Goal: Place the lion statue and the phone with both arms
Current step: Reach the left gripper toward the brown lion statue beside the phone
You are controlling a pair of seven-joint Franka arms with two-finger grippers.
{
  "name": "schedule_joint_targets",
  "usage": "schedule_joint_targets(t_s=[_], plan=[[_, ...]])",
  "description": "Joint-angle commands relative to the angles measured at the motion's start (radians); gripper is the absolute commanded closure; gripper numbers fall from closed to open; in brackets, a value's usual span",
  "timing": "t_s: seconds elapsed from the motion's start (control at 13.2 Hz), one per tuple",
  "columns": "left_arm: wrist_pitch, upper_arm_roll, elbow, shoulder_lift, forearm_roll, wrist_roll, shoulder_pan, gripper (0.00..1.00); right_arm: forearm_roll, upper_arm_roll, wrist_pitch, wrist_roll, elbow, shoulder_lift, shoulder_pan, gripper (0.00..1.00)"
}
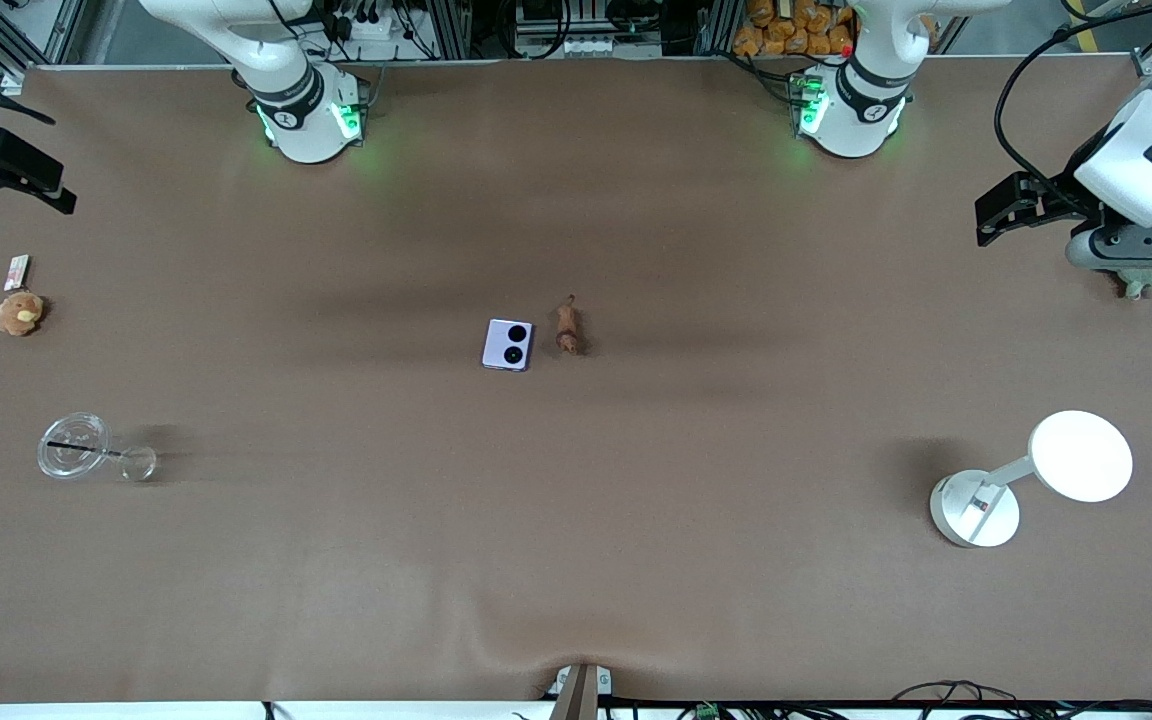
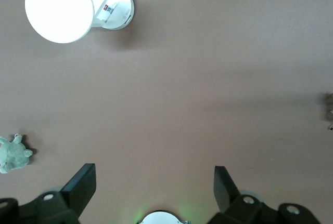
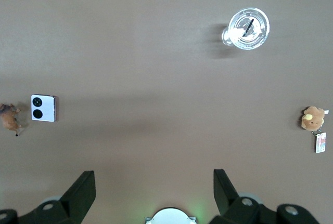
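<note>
The counter (image 1: 576, 520) is a plain matte brown, unpatterned. The phone (image 1: 508, 344) is pale lavender with two black circles on its face. The lion statue (image 1: 567, 326) is brown, darker at one end. A round plush (image 1: 20, 313) is orange-brown with a paler patch, and another plush (image 1: 1146, 285) is pale green. The lamp (image 1: 1031, 480) is white throughout. The cup (image 1: 74, 446) is clear with a thin black line across it. Both arms are white with black bands; the left pincer (image 2: 153, 182) and right pincer (image 3: 153, 182) have black fingers.
</note>
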Motion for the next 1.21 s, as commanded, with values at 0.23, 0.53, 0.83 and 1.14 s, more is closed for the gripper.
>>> schedule_joint_targets(t_s=[0.23, 0.53, 0.83, 1.14], plan=[[-0.011, -0.019, 0.007, 0.005, -0.002, -0.001, -0.015, 0.0, -0.024, -0.001, -0.017, -0.009, 0.024, 0.012, 0.012, 0.0], [-0.011, -0.123, 0.007, 0.057, -0.037, -0.045, -0.021, 0.0, -0.024, -0.001, -0.02, -0.009, 0.019, 0.013, 0.012, 0.0], [0.001, -0.223, 0.058, 0.187, -0.043, -0.226, -0.118, 0.0, -0.024, -0.001, -0.075, -0.009, 0.018, 0.024, 0.008, 0.0], [0.146, -0.223, 0.072, 0.34, -0.041, -0.389, -0.268, 0.0, -0.022, -0.001, -0.111, -0.009, 0.013, 0.025, 0.008, 0.0]])
